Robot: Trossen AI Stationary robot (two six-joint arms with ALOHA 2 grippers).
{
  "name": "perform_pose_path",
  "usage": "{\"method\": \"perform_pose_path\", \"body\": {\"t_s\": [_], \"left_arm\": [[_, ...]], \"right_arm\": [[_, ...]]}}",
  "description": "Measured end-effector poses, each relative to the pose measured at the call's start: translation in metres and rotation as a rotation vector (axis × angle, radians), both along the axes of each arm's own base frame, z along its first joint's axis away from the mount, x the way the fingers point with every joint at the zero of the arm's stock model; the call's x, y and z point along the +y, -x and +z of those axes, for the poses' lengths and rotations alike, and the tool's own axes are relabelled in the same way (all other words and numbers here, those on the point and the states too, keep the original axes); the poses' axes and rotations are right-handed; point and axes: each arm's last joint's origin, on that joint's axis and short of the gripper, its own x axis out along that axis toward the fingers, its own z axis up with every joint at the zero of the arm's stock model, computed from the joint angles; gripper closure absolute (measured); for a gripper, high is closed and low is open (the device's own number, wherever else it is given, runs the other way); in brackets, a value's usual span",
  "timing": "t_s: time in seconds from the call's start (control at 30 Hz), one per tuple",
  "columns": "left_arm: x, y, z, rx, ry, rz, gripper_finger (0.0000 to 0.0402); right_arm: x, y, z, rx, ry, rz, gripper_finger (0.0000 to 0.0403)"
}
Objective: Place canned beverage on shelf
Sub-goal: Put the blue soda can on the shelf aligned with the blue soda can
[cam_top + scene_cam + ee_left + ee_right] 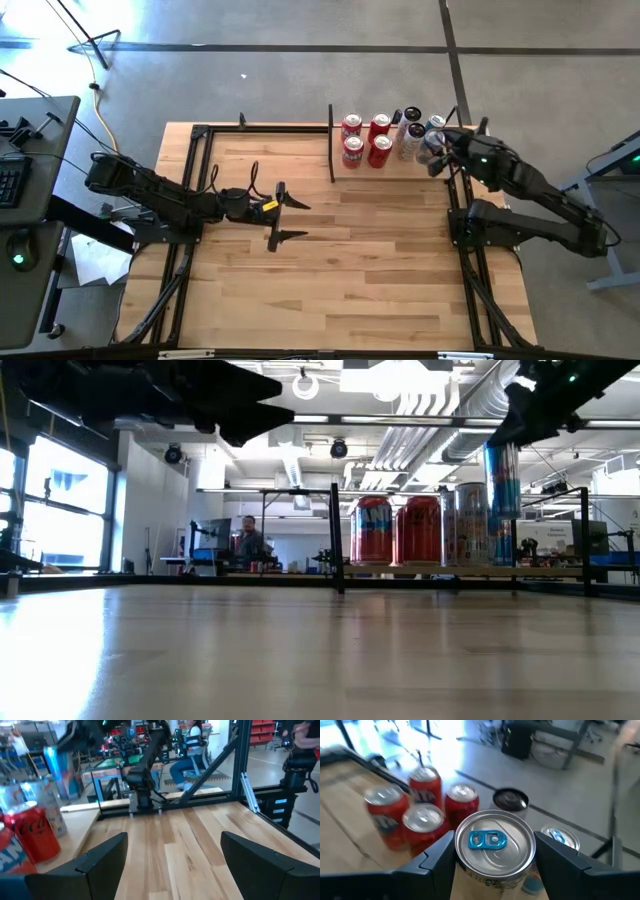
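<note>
My right gripper point(494, 851) is over the shelf's right end and is shut on a silver-and-blue can point(502, 480) with a blue tab. The shelf point(420, 170), a pale board between black posts, lies at the table's far right. On it stand several red cans point(365, 138) and silver cans point(408, 138), upright on their bases. My left gripper point(285, 215) hovers open over the table's left-middle with nothing between its fingers. My right gripper pinches the can's side wall point(470, 876) just below the top rim, one finger point(437, 857) on each side. The fingers come from the table's right, slanting a little downward. The can stays upright and hangs clear above the shelf board.
Thin black posts point(336, 535) edge the shelf's left side, and a black frame runs along the table's edges. The plank tabletop point(380, 260) stretches bare between both arms. People and workbenches show in the room beyond the table.
</note>
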Motion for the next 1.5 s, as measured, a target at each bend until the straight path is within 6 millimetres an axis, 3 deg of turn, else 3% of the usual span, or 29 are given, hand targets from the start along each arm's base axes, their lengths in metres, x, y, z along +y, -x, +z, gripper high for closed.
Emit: {"method": "perform_pose_path", "body": {"t_s": [0.3,0.57,0.83,0.93,1.17,1.5], "left_arm": [[0.007,-0.008,0.015,-0.052,-0.011,0.028,0.0091],[0.014,-0.012,0.024,-0.078,-0.006,0.051,0.0091],[0.014,-0.013,0.024,-0.078,0.002,0.053,0.0091],[0.014,-0.013,0.024,-0.078,0.002,0.053,0.0091],[0.014,-0.013,0.023,-0.071,0.002,0.051,0.0091],[0.014,-0.013,0.023,-0.064,0.001,0.051,0.0091]], "right_arm": [[-0.002,-0.002,-0.014,0.059,-0.045,-0.05,0.0187],[-0.007,-0.001,-0.053,0.012,-0.099,-0.293,0.0187],[-0.01,-0.005,-0.076,-0.016,-0.096,-0.326,0.0187],[-0.009,-0.005,-0.077,-0.018,-0.105,-0.311,0.0184],[-0.01,-0.006,-0.073,-0.014,-0.096,-0.303,0.0126],[-0.009,-0.004,-0.039,0.007,0.001,-0.275,0.0116]]}}
